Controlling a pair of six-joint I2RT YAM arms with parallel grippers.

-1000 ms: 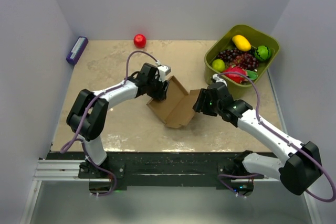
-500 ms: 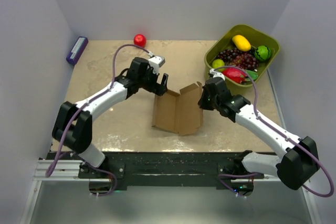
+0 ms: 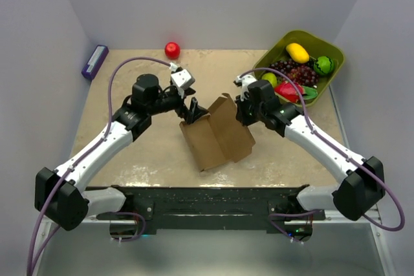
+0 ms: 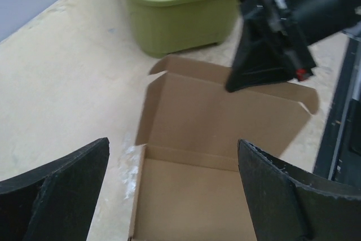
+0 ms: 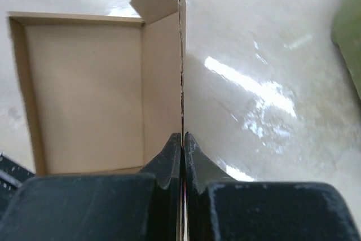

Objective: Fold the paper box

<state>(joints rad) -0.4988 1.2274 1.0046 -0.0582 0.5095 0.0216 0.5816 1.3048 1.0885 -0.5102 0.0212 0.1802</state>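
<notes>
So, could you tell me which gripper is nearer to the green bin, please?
Right. The right gripper, shut on the paper box, sits close by the green bin; the open left gripper is beyond the box, farther off.

arms white | joints black | cables purple | claws black

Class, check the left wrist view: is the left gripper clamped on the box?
No: the left gripper stands wide open, and the box lies in front of it, ungripped.
</notes>
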